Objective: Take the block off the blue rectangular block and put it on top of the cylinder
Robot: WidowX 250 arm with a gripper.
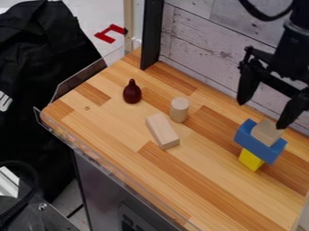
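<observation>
Camera view: the gripper (261, 115) hangs wide open at two o'clock, near the small wooden block (266, 132) atop the blue rectangular block (256, 142). The cylinder (179, 111) stands towards ten o'clock from them.

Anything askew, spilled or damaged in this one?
Nothing looks spilled, toppled or damaged. Only one spot looks a bit precarious: the blue block overhangs the smaller yellow block beneath it, with the small wooden block on top.

A wooden tabletop (211, 180) carries a maroon bulb-shaped piece (132, 93), cylinder (179, 110), oblong block (161, 131) and yellow block (250, 160)
</observation>
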